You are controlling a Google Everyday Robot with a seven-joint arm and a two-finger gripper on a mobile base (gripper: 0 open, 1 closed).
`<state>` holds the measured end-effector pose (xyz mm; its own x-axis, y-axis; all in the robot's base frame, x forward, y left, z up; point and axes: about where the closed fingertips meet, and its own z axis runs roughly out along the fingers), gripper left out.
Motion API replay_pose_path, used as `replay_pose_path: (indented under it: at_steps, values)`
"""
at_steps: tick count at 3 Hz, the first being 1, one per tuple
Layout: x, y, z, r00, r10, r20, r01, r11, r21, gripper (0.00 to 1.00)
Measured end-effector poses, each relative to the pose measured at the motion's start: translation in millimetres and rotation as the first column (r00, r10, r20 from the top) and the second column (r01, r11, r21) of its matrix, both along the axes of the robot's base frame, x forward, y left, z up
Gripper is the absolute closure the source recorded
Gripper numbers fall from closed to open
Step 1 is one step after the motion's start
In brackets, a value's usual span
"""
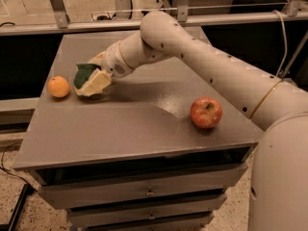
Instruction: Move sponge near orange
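Note:
The orange (pixel 58 86) sits on the grey table top (pixel 134 124) near its left edge. The sponge (pixel 89 79), dark green on top and pale yellow below, is tilted in my gripper (pixel 95 79), just right of the orange with a small gap between them. It is low over the table; I cannot tell whether it touches the surface. My gripper is opening around the sponge. The white arm reaches in from the right across the table.
A red apple (pixel 206 112) lies on the right part of the table. Drawers (pixel 144 191) sit below the top. Metal rails and frame legs (pixel 57 6) stand behind the table.

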<state>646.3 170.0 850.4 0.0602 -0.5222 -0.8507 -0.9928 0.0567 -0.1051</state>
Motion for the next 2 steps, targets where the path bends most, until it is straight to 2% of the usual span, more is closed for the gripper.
replay_pose_path:
  at_steps: [2]
  values:
    - [-8.2, 15.4, -9.5, 0.9993, 0.011, -0.035, -0.010, 1.000, 0.019, 0.37]
